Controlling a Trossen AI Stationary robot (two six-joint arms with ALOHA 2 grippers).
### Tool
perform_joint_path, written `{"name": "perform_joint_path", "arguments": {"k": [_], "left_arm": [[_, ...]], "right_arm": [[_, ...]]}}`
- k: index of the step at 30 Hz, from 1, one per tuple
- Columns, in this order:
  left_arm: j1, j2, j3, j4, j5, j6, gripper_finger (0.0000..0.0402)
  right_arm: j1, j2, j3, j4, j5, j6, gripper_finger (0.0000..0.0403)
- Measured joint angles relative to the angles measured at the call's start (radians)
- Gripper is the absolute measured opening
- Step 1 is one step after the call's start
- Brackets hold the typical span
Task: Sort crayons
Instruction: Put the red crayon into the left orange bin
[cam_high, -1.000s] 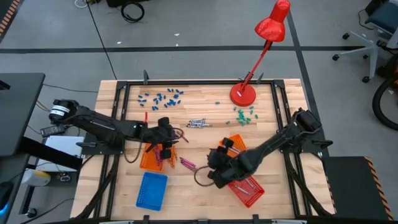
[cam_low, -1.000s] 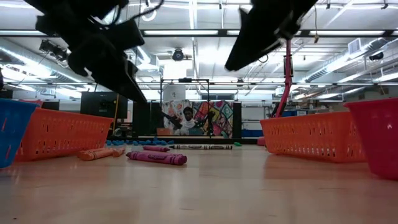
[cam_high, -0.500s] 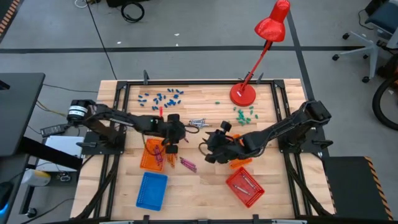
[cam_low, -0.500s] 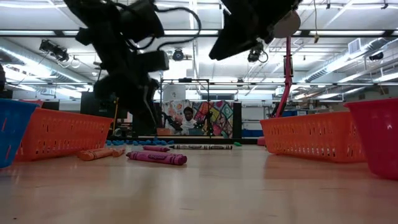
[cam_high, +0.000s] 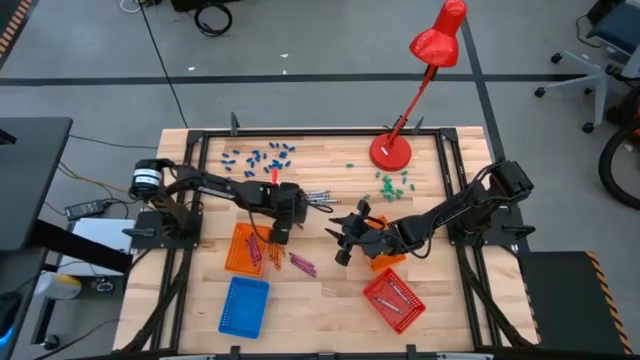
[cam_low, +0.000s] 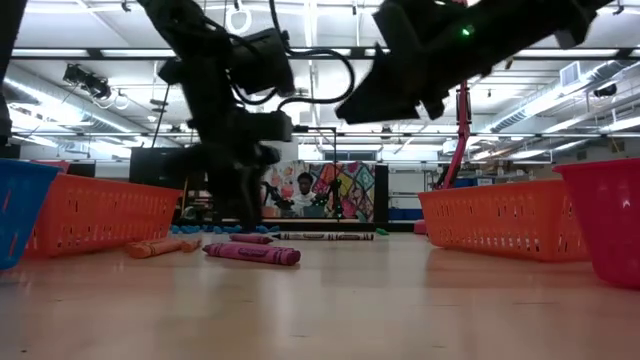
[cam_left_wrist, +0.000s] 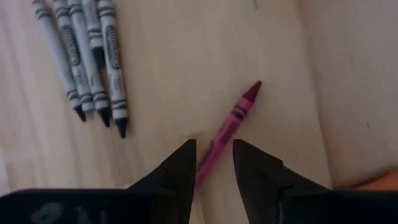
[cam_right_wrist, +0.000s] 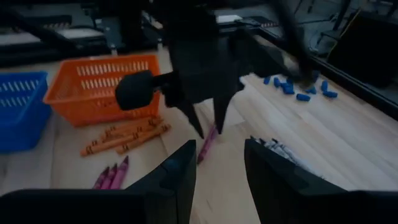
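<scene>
Near the middle of the wooden table (cam_high: 320, 290), the left gripper (cam_high: 280, 222) points down over a single magenta crayon (cam_left_wrist: 225, 129) lying flat on the boards. In the left wrist view its two dark fingers (cam_left_wrist: 181, 168) stand parted, one on each side of the crayon's near end, with nothing clamped between them. Just beside that crayon lies a row of grey crayons (cam_left_wrist: 81, 56), side by side and touching one another; from above the same grey group (cam_high: 318, 198) shows near the table's centre.

The right gripper (cam_high: 348, 237) hangs close by, facing the left one, its jaws apart and empty; its wrist view looks past its own fingers (cam_right_wrist: 180, 171) at the left gripper (cam_right_wrist: 202, 121) above the magenta crayon (cam_right_wrist: 207, 143).

An orange basket (cam_high: 243, 250) sits just beside the left gripper, with orange crayons (cam_right_wrist: 127, 138) and three more magenta crayons (cam_right_wrist: 112, 174) on the wood in front of it. A blue basket (cam_high: 244, 306) lies nearer the table's front edge, a red basket (cam_high: 395, 300) sits at the front right, and a second orange basket (cam_high: 385, 262) is partly hidden under the right arm. A red lamp (cam_high: 392, 150) stands at the back.
</scene>
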Motion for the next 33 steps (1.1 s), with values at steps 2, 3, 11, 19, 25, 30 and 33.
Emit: {"name": "perform_joint_path", "arguments": {"k": [2, 3, 11, 19, 25, 30, 33], "left_arm": [[0.0, 0.021, 0.003, 0.029, 0.002, 0.038, 0.0117], [0.0, 0.022, 0.001, 0.008, 0.002, 0.042, 0.0117], [0.003, 0.05, 0.006, 0.001, 0.003, 0.072, 0.0117], [0.003, 0.05, 0.006, -0.006, 0.001, 0.052, 0.0116], [0.003, 0.05, 0.006, -0.008, 0.001, 0.024, 0.0116], [0.001, 0.05, 0.006, -0.008, 0.001, 0.013, 0.0114], [0.001, 0.051, 0.006, -0.011, 0.001, 0.01, 0.0094]], "right_arm": [[-0.001, 0.0, -0.002, 0.008, -0.005, -0.019, 0.0139], [-0.001, 0.004, -0.002, 0.018, -0.019, -0.022, 0.0139], [-0.002, 0.006, -0.004, 0.026, -0.042, -0.03, 0.0139], [-0.002, 0.006, -0.003, 0.024, -0.043, -0.032, 0.0139], [-0.002, 0.006, -0.002, 0.024, -0.043, -0.032, 0.0139], [-0.002, 0.006, -0.002, 0.025, -0.043, -0.032, 0.0139], [-0.001, 0.006, -0.002, 0.025, -0.044, -0.031, 0.0139]]}}
